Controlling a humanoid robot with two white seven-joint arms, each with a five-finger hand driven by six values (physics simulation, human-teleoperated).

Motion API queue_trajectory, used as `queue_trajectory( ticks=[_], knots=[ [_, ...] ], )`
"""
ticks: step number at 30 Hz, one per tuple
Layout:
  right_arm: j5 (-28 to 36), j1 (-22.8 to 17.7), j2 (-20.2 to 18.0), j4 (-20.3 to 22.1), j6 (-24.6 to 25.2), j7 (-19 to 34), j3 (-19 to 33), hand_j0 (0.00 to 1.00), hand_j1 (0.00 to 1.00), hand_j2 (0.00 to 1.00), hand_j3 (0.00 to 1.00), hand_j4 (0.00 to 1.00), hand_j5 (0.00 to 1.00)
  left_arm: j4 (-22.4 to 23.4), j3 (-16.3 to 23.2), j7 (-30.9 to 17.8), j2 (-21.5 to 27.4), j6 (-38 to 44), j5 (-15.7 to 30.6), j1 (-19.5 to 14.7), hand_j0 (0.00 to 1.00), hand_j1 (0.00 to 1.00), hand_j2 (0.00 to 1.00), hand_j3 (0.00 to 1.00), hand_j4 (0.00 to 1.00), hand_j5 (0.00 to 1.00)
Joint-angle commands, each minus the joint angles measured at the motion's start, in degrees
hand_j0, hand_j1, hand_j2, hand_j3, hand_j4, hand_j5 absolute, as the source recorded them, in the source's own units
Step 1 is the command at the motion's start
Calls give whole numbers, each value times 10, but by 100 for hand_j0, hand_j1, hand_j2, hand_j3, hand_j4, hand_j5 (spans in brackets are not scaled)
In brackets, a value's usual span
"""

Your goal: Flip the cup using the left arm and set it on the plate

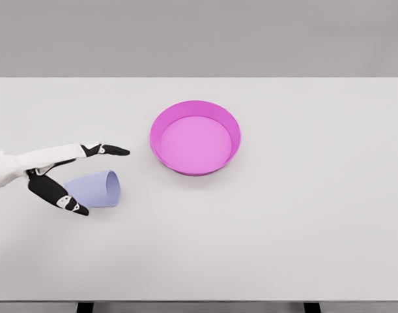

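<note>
Reaching in from the left edge of the white tabletop (303, 228), the left hand (58, 176) lies low over the surface with its fingers spread wide. The upper fingers (111, 150) extend straight toward the right, while the thumb (62, 197) angles down toward the near edge. Between them lies the pale lavender cup (98, 189), tipped on its side, its open mouth facing right and slightly toward the near edge. The thumb crosses in front of the cup's closed end and appears to touch it; the upper fingers stand clear above the cup wall, so the hand brackets the cup without closing on it. The magenta plate (158, 140), a shallow round dish with a raised rim, sits near the centre of the tabletop, toward the far edge, well apart from the cup and to its right. The plate holds nothing.
</note>
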State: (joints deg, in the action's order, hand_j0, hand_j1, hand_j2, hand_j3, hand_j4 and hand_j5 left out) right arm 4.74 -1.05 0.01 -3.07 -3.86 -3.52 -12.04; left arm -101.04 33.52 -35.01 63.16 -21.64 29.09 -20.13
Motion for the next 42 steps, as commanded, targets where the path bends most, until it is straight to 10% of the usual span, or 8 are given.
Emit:
queue_trajectory(
  ticks=[1, 9, 15, 42],
  knots=[
    [0, 0, 0, 0, 0, 0, 0, 100, 100, 100, 100, 100, 100, 1, -8, 0, -4, 4, -21, 2, 100, 100, 100, 100, 100, 100],
    [0, 0, 0, 0, 0, 0, 0, 100, 100, 100, 100, 100, 100, 1, -64, 0, -23, 38, -48, 37, 100, 100, 100, 100, 100, 100],
    [0, 0, 0, 0, 0, 0, 0, 100, 100, 100, 100, 100, 100, 1, -88, 0, -24, 39, -156, 54, 100, 100, 100, 100, 100, 100],
    [0, 1, 0, 0, 0, 0, 0, 100, 100, 100, 100, 100, 100, 1, -97, 0, -74, 97, -185, 77, 100, 100, 100, 100, 100, 100]
  ],
)
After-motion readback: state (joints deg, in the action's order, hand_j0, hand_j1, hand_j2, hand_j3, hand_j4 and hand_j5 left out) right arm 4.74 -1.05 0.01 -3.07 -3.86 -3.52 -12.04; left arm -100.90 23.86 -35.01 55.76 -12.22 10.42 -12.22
